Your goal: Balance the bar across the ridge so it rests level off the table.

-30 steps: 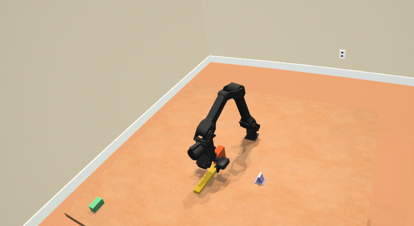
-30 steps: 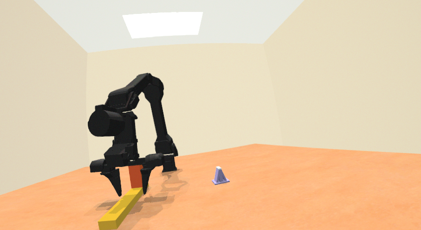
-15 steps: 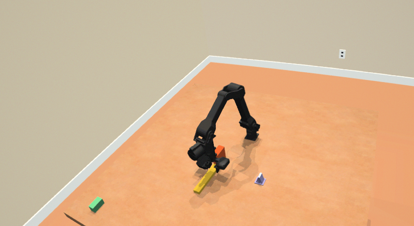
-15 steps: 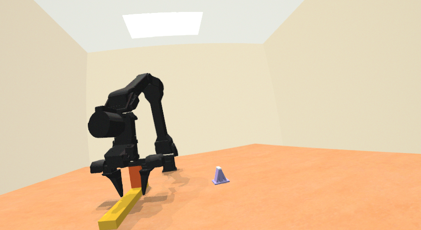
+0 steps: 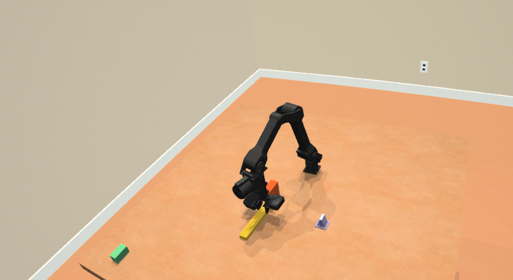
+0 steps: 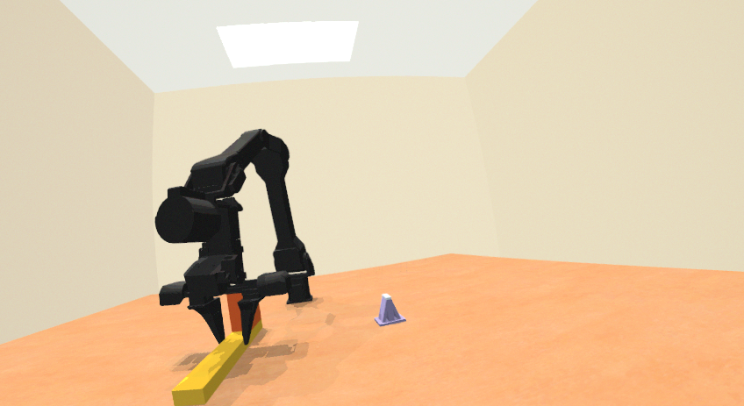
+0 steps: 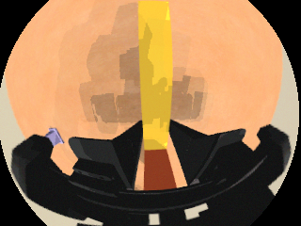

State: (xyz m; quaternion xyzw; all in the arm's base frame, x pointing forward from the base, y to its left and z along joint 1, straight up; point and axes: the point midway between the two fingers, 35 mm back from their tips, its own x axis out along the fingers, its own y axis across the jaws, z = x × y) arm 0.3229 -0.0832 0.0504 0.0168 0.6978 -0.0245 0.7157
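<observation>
Your black parallel-jaw gripper (image 6: 228,326) has its jaws clamped on the long yellow bar (image 6: 216,367), which lies on the orange table (image 6: 522,339), near its red-orange end (image 6: 240,312).

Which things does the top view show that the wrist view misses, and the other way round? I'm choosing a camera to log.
Only the top view shows the green block, the wall socket and the whole arm. Only the wrist view shows the yellow bar running lengthwise between the pincer fingers, which are shut on its end nearest the orange block. Both show bar, orange block and the small lilac ridge.
</observation>
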